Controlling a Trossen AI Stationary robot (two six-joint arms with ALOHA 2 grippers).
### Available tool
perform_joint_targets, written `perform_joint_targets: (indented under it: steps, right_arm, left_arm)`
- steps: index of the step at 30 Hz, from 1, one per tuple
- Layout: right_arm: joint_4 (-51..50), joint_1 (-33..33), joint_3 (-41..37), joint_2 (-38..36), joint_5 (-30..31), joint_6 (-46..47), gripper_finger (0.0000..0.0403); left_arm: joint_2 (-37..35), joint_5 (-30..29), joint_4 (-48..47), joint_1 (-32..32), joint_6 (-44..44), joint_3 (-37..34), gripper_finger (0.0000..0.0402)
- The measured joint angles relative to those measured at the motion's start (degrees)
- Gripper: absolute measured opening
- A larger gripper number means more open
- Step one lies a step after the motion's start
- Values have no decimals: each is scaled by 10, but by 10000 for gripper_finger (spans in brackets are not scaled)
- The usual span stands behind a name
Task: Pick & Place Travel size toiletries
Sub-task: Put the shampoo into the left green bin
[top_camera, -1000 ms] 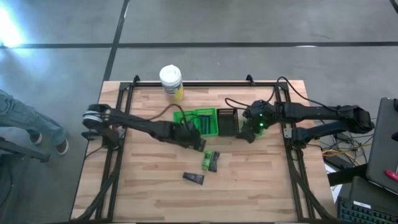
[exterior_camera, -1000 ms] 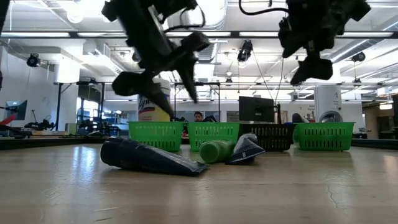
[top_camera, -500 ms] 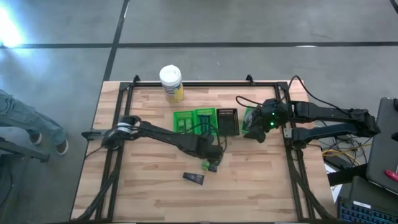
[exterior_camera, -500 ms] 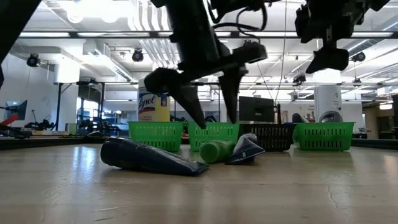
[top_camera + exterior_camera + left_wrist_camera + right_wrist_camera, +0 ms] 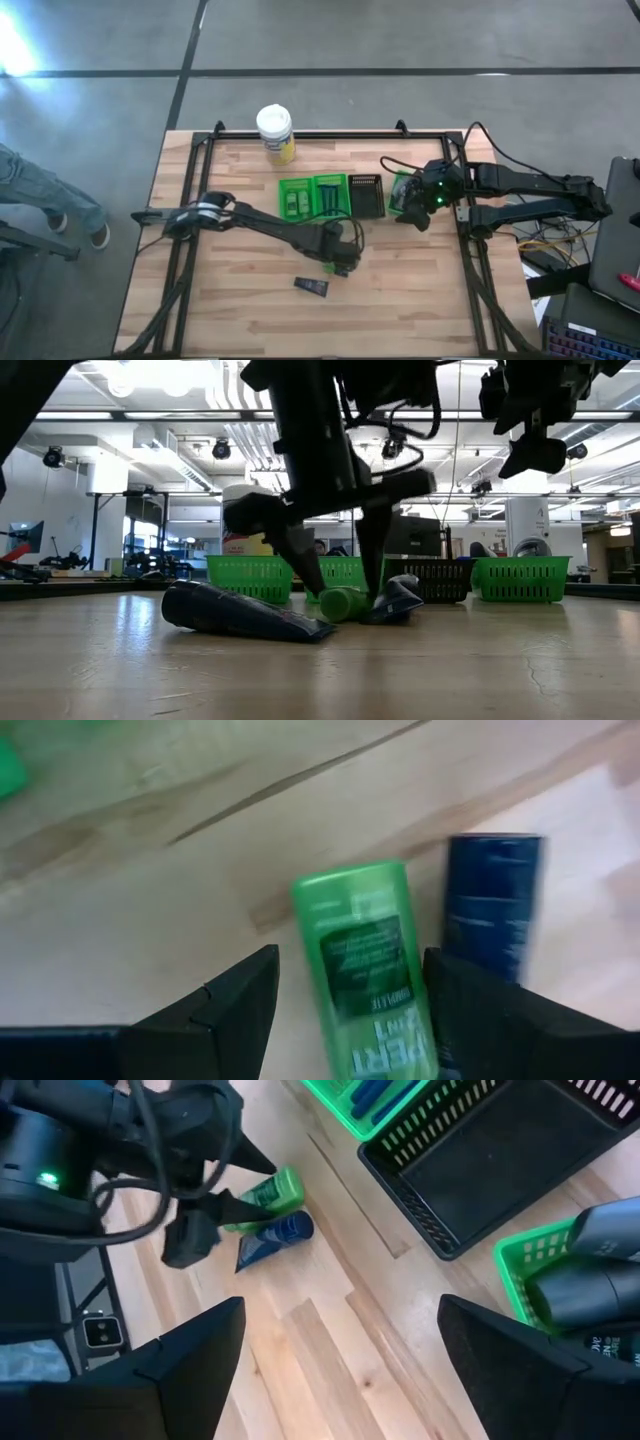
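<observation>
A bright green little bottle [image 5: 362, 935] lies on its side on the wood, with a dark blue tube [image 5: 490, 900] right next to it. My left gripper [image 5: 350, 955] is open and low over them. One finger [image 5: 300, 565] stands on each side of the bottle [image 5: 345, 603], and I see no touch. A second dark tube [image 5: 311, 286] lies nearer the table's near edge. My right gripper [image 5: 410, 212] is open and hangs high by the rightmost green tray [image 5: 400, 187], which holds grey tubes [image 5: 590, 1290].
Three green trays [image 5: 312, 194] and a black tray [image 5: 366, 195] stand in a row at mid-table. A white-lidded jar with a yellow label [image 5: 275, 133] stands by the far edge. Bare wood lies toward the near, left and right edges. Black frame rails run along both sides.
My left gripper has swung from the green trays toward the table's right and near side, and has come down until its open fingers straddle the green bottle. My right gripper has moved a little toward the right edge and has then held still. The bottle and tubes have not moved.
</observation>
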Motion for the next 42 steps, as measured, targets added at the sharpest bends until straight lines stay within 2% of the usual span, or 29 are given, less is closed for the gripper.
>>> perform_joint_targets:
  steps: [9, 17, 20, 26, 31, 35, 37, 42]
  right_arm:
    - [0, 0, 0, 0, 4, 0, 346]
    - [1, 0, 0, 0, 15, 0, 356]
    - [1, 0, 0, 0, 15, 1, 349]
    - [1, 0, 0, 0, 15, 3, 329]
    - [2, 0, 0, 0, 15, 5, 319]
    - [7, 0, 0, 1, 26, 5, 321]
    - [11, 0, 0, 1, 32, 6, 326]
    - [29, 0, 0, 1, 34, 8, 342]
  left_arm:
    - [7, 17, -72, -1, 31, 0, 245]
    - [7, 42, -89, -2, 77, 1, 168]
    - [-1, 39, -89, -3, 86, 4, 153]
    - [-72, -21, -107, -1, 97, 9, 163]
    - [-156, -108, -178, 8, 89, 9, 157]
    - [-194, -166, -261, 52, 80, 5, 159]
    - [-200, -178, -270, 87, 79, -8, 158]
    - [-207, -140, -159, 169, 105, -69, 158]
